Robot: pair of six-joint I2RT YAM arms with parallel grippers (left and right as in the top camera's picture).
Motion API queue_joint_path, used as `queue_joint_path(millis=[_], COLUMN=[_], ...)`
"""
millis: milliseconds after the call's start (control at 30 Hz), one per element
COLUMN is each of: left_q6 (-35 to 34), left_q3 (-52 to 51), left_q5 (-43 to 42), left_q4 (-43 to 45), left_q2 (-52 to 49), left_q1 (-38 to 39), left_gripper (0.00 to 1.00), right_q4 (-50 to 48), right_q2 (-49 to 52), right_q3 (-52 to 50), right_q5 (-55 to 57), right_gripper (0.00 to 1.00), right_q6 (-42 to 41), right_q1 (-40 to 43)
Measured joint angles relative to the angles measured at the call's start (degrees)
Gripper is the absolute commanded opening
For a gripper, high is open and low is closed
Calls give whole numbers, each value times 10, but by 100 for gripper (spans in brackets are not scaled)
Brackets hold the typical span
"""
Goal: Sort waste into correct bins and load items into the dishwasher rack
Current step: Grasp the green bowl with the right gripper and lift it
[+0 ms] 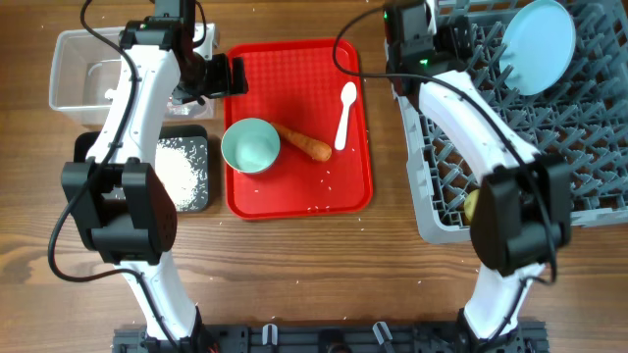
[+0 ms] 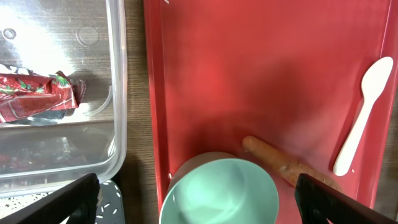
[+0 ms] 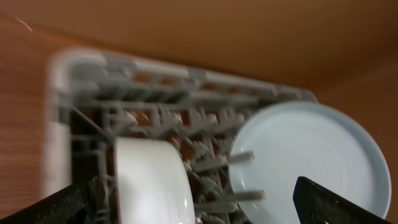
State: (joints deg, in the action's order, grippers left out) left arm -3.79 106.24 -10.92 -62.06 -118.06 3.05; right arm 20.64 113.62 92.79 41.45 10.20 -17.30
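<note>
Trouble nearest at the green bowl (image 1: 250,145) on the red tray (image 1: 294,59), carrot (image 1: 304,143) just beside it: likely to roll if nudged by the left tool (image 2: 197,183), spread wide and empty above. Farther off, right tool (image 3: 196,186), also wide and empty, over the rack (image 1: 589,176); could knock the leaning plate (image 1: 538,44).

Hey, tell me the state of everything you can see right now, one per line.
Plate: propped in rack
Green bowl: upright, empty, on red tray
Carrot: lying on red tray
Spoon: lying on red tray
Wrapper: inside clear tub
Rice: mostly in black tray
Left gripper: open
Right gripper: open
</note>
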Motion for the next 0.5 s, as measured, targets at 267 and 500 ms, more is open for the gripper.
queue_joint_path(millis=[267,500], left_q6=[0,-90], left_q3=[0,0], left_q5=[0,0], left_q4=[3,6], left_q2=[0,0], left_q1=[-1,-96], left_gripper=[100,100], right_q4=[184,182], right_q2=[-49,36], right_q3=[17,16], right_q5=[-447,-585], right_gripper=[97,57], right_q6=[-75,-328], right_q1=[-31,-197])
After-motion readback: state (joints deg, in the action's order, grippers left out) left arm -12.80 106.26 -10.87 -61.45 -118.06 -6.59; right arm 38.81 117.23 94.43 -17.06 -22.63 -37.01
